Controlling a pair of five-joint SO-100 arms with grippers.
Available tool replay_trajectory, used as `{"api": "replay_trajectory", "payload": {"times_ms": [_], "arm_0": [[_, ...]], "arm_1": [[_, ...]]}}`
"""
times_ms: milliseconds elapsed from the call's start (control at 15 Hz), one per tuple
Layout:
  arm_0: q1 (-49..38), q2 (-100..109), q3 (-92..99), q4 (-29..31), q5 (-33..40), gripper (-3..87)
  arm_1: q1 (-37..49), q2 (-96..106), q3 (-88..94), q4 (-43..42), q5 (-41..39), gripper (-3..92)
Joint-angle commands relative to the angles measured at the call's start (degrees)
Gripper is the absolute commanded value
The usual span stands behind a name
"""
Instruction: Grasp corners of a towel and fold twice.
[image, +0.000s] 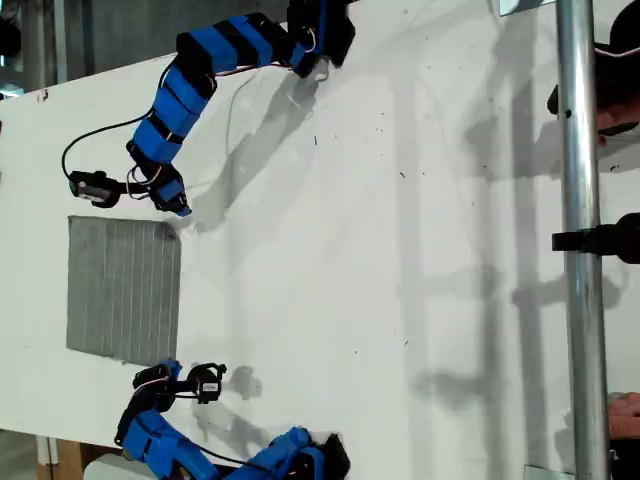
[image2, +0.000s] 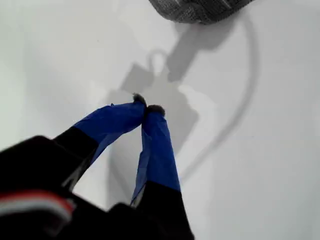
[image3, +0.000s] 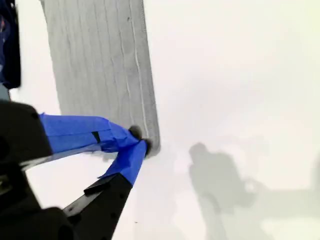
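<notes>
The gray striped towel (image: 122, 290) lies flat on the white table (image: 400, 250) at the exterior view's left. My first gripper (image: 180, 207) (image2: 146, 105) is shut with nothing in it. It hovers just off the towel's corner (image: 174, 227) nearer the exterior view's top, and the first wrist view shows that corner (image2: 200, 10) a short way beyond the tips. My second gripper (image: 166, 370) (image3: 139, 141) is shut, with its tips touching the towel (image3: 100, 65) edge beside the corner (image3: 152, 147) nearer the exterior view's bottom. I see no cloth between its tips.
A metal pole (image: 580, 240) with a black clamp (image: 605, 240) crosses the exterior view's right side. A person's hands (image: 620, 115) show at that right edge. Arm shadows fall on the table right of both grippers. The table runs on past the towel at the exterior view's left.
</notes>
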Motion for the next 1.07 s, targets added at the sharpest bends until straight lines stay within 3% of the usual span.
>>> {"api": "replay_trajectory", "payload": {"times_ms": [0, 533, 1000], "arm_0": [[-1.7, -3.1, -4.3, -5.1, -0.7, -1.2], [-2.6, -9.1, -3.5, -17.8, -1.4, -2.6], [-4.5, -12.5, -5.1, -20.7, -1.8, -2.6]], "arm_1": [[0.9, 0.7, -2.9, -7.3, -1.0, -0.3], [3.8, -9.1, -3.4, -33.9, -0.8, -0.3], [2.5, -16.4, -6.9, -51.8, -1.1, -0.3]]}}
